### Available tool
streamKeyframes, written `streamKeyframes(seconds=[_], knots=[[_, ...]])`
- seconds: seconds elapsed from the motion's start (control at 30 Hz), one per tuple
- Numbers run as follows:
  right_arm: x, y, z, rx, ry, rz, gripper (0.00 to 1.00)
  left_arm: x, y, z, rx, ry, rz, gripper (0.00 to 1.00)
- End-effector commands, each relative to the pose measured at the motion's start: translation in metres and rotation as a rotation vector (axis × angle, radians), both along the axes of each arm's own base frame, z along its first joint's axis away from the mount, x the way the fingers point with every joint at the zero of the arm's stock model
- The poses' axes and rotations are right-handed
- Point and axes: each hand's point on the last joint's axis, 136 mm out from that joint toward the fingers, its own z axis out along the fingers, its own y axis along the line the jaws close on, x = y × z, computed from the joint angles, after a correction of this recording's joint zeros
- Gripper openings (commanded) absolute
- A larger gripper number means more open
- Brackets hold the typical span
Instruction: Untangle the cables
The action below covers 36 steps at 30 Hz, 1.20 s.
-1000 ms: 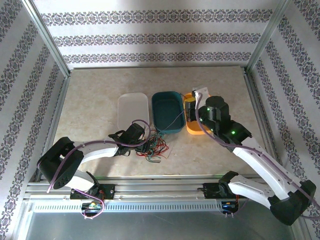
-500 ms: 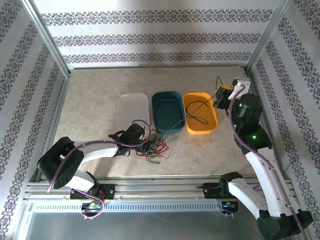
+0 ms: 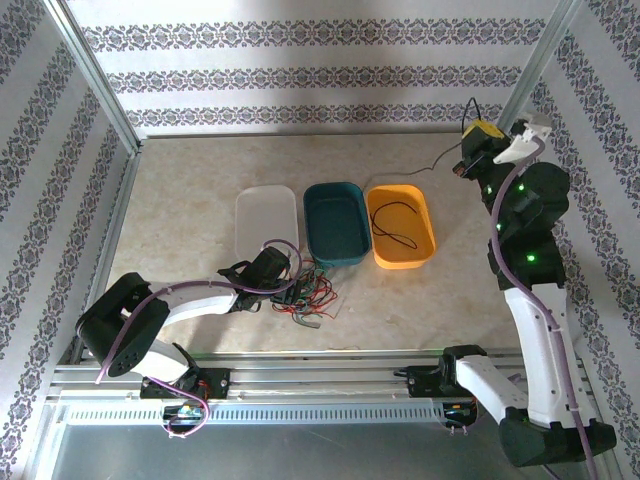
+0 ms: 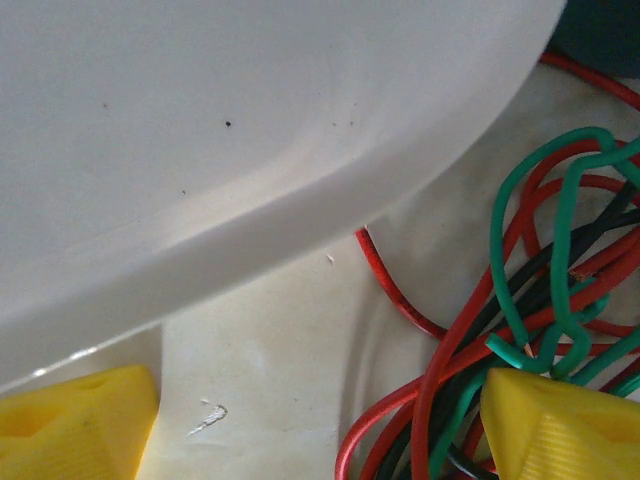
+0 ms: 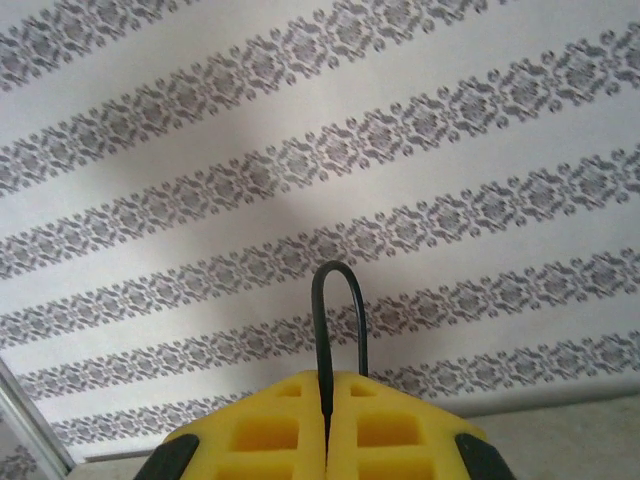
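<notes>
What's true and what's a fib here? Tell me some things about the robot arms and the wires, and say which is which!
1. The right gripper pinches a black cable. True.
2. The left gripper is shut tight. False: its jaws stand open over the cable bundle.
3. The teal tray sits between the white tray and the orange tray. True.
4. The cable bundle lies inside the teal tray. False: it lies on the table, in front of the trays.

We have bare beige marble tabletop [image 3: 200, 180] beyond; a white plastic tray [image 3: 266, 215], teal plastic tray [image 3: 335, 215] and orange plastic tray [image 3: 420, 240] bar the middle.
</notes>
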Motion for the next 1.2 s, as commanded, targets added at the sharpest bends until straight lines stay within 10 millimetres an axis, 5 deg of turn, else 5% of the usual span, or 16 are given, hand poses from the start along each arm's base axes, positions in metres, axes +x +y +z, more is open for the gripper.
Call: streamKeyframes(seconds=[0.0, 0.4, 0.73, 0.97, 1.17], knots=[[-0.001, 0.007, 0.027, 0.004, -0.070, 0.057, 0.00, -0.012, 0.018, -0.022, 0.090, 0.048, 0.016, 0.85], [0.024, -0.010, -0.021, -0.042, 0.051, -0.054, 0.00, -0.008, 0.015, -0.015, 0.088, 0.029, 0.002, 0.85], [0.029, -0.011, -0.148, -0.040, 0.330, -0.077, 0.00, -0.009, 0.011, -0.014, 0.069, 0.031, -0.004, 0.85], [0.037, 0.021, -0.250, -0.044, 0.580, 0.001, 0.00, -0.007, 0.007, -0.010, 0.055, 0.022, -0.014, 0.86], [0.048, 0.041, -0.302, -0.055, 0.736, 0.031, 0.00, -0.007, 0.003, -0.007, 0.053, 0.017, -0.025, 0.86]])
